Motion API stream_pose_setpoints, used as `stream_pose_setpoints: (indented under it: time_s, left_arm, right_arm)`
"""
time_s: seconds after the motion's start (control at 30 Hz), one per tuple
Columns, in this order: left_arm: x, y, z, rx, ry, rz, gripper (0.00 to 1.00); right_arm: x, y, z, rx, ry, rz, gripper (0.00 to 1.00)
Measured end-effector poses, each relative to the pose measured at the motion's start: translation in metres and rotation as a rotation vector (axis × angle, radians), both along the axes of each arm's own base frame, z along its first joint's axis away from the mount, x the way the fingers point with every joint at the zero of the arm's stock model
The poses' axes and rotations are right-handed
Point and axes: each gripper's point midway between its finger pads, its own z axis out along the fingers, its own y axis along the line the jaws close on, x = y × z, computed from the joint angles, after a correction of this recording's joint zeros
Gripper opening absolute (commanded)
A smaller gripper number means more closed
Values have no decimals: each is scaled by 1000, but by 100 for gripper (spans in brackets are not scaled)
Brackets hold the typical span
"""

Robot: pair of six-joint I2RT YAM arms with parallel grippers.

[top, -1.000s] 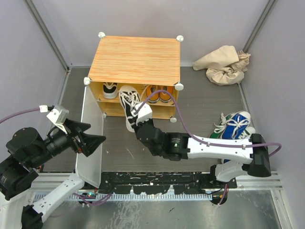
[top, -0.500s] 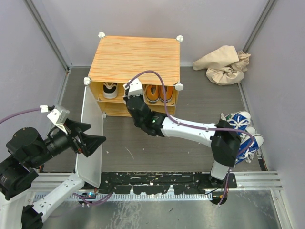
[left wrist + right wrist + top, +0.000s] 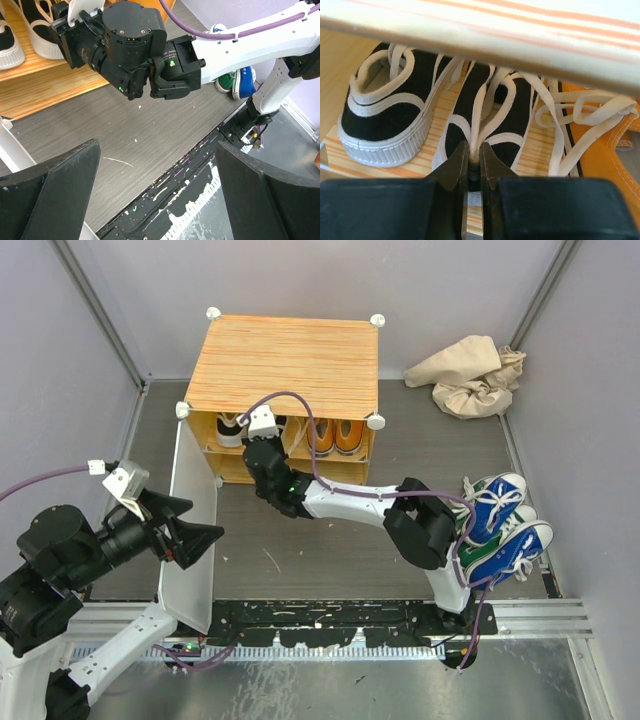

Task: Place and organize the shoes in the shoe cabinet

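Inside the shoe cabinet, on its upper shelf, my right gripper has its jaws clamped on a white-and-black shoe at its near end. It seats the shoe beside its mate, probably to pair them. By the cabinet's open door my left gripper hangs with jaws wide apart.

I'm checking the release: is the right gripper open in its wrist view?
No, the right gripper is pinched shut on the white edge of a white-and-black sneaker on the cabinet shelf.

Right pincer pinched tight, left pincer spread wide.
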Motion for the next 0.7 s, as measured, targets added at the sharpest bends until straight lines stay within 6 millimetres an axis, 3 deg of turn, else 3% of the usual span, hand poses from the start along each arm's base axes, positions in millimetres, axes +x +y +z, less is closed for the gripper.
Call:
stream_pose_setpoints:
  time_s: [0.13,0.27,0.37,0.53,0.7]
  left_arm:
    - [1,0,-2,6,3,-1,98]
    - [2,-1,-3,8,6,-1,98]
    - [2,-1,-4,11,10,-1,98]
    - [3,-2,-5,14,14,0,98]
    - [4,-2,-8,17,20,0,98]
  right_arm:
    - [7,-2,1,5,-4,-15,4]
    - [14,-8,2,20,-2,-32,46]
    - [17,-10,3,42,-2,-41,65]
    - [16,-11,-1,54,9,-32,72]
    - [-8,-9,-6,14,45,34,85]
